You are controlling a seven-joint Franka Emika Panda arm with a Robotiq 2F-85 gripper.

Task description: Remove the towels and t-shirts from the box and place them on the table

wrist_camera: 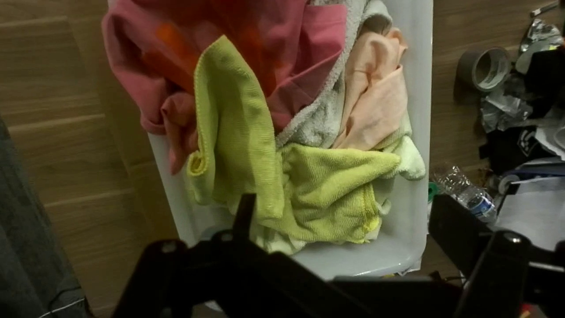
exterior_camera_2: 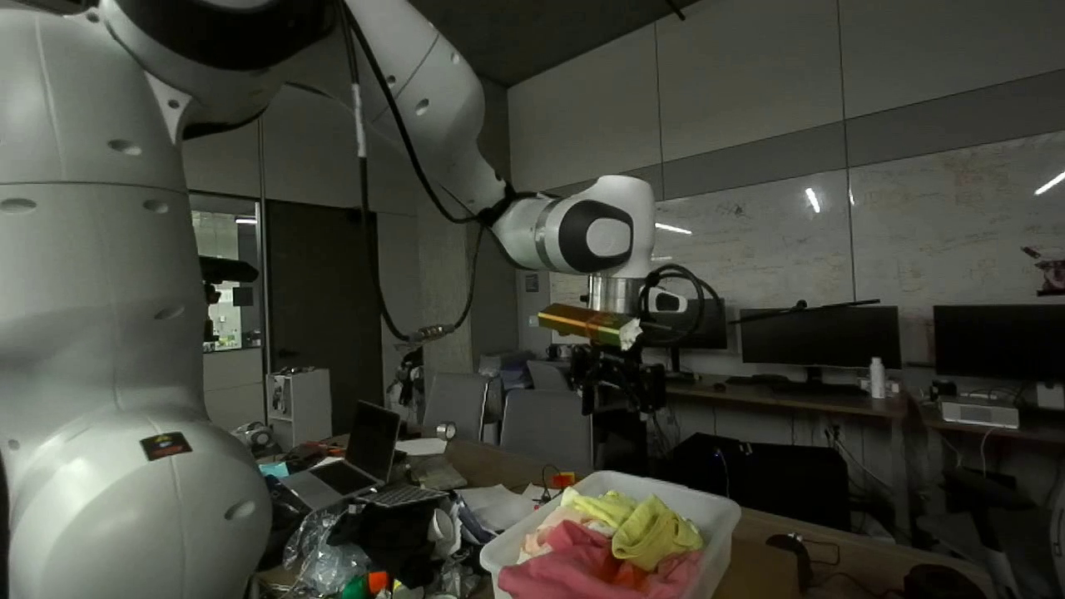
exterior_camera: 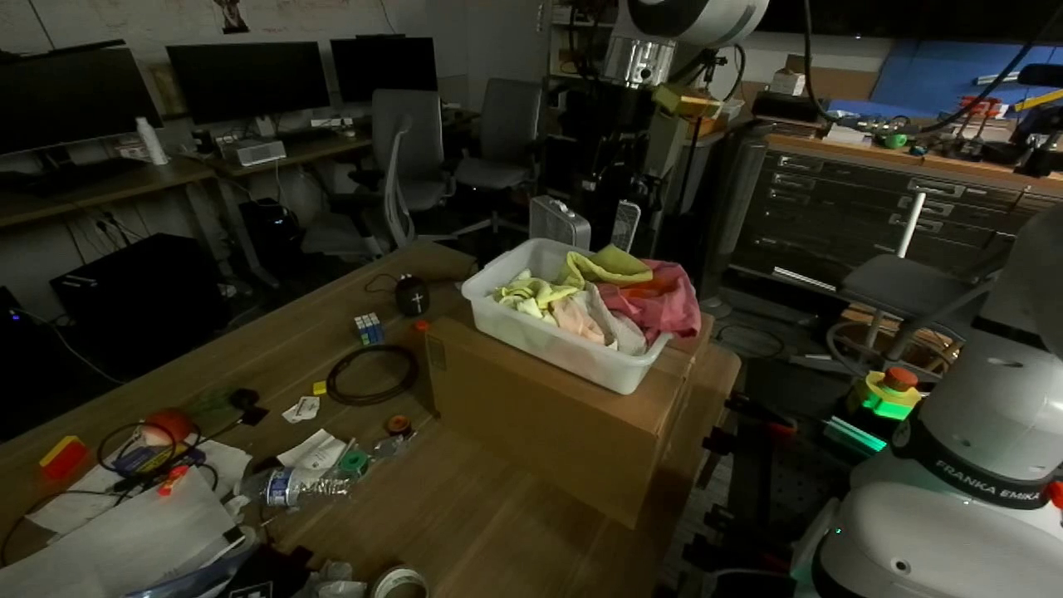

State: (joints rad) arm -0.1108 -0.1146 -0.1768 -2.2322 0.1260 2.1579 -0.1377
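Your gripper [wrist_camera: 343, 207] hangs released, jaws wide apart, higher than the white plastic bin [wrist_camera: 417, 212] on a cardboard box [exterior_camera: 540, 423]. Across the bin in your wrist view, yellow-green towels [wrist_camera: 329, 190] lie toward six o'clock, the pink garment [wrist_camera: 291, 66] toward eleven, peach cloth [wrist_camera: 375, 110] toward two.

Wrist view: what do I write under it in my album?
Looking down past an open gripper at a white tub of rumpled yellow, pink and peach cloths.
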